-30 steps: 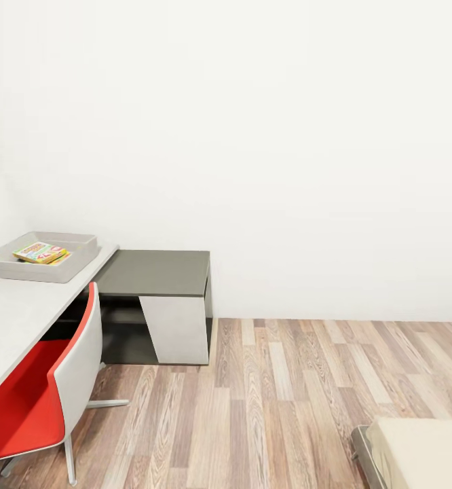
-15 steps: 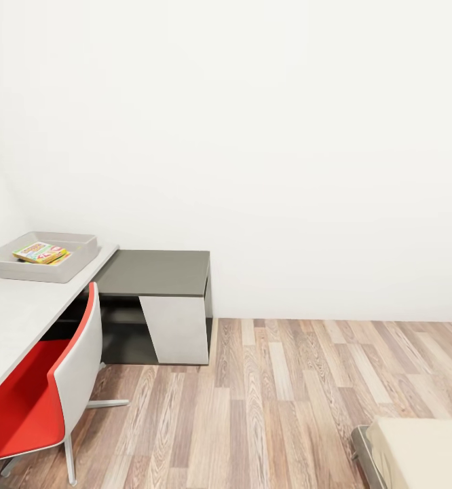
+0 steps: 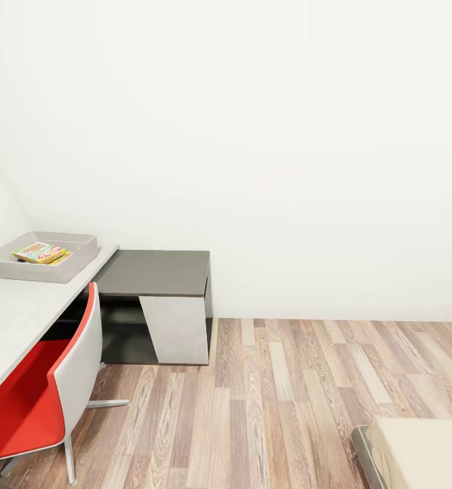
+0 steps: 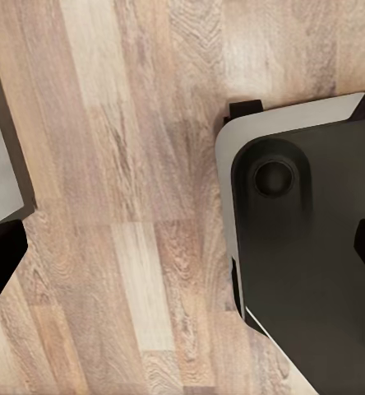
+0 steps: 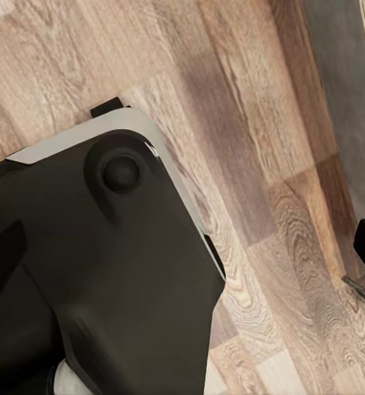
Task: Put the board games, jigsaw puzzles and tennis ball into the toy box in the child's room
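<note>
Toy box (image 3: 70,270): pale grey tray, set on the pale table (image 3: 22,312) beside the dark lower top. Board games (image 3: 41,252): bright flat boxes lying inside it. These were judged light, stiff and smooth-faced, best taken across opposite edges. Bed (image 3: 423,451): beige corner, near right, nothing on the part seen. Floor (image 3: 287,394): wood planks; walls white. Chair (image 3: 43,394): red, drawn up to the table. End effectors: state could not be told.
</note>
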